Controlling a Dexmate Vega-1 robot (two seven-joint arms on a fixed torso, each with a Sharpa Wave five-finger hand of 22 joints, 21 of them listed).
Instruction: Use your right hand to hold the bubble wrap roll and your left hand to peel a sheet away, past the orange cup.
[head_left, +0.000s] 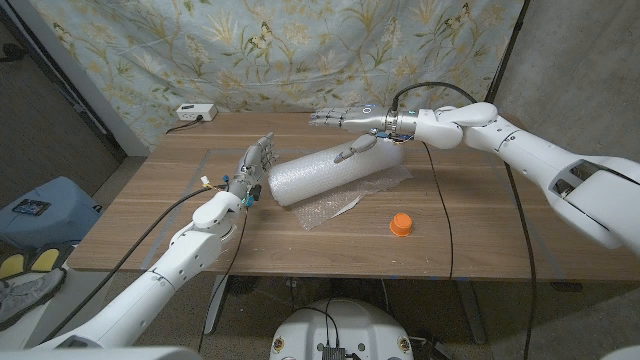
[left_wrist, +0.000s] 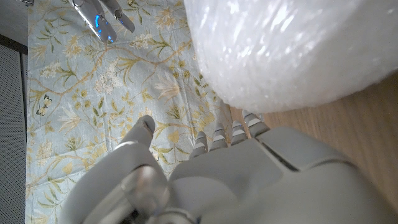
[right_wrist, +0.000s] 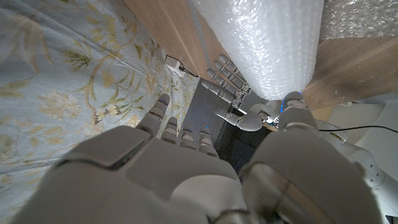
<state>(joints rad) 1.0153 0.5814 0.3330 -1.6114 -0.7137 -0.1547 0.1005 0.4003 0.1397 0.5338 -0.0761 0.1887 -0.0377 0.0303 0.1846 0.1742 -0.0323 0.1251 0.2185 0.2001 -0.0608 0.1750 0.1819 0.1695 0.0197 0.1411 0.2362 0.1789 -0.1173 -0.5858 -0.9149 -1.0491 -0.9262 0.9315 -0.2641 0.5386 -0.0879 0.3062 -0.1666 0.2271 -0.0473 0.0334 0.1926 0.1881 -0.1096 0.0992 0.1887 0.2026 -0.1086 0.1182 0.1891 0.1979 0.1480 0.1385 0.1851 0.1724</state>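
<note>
Roll: the bubble wrap roll (head_left: 320, 172) lay on its side in the middle of the frame, slanting up to the right, with a loose sheet (head_left: 335, 207) already spread on the tabletop (head_left: 480, 230) below it.
Cup: the orange cup (head_left: 401, 224) stood lower right of the roll, a little apart from the sheet's edge.
Right hand: the right hand (head_left: 350, 125) was above the roll's upper right end, fingers apart, holding nothing; one finger seemed to touch the roll.
Left hand: the left hand (head_left: 252, 168) stood just beside the roll's lower left end, fingers spread upward, holding nothing.
Handling: I judge the roll to be light and soft, so it may roll or dent; press it from above. The sheet looks thin and slippery, best pinched at its free edge.
</note>
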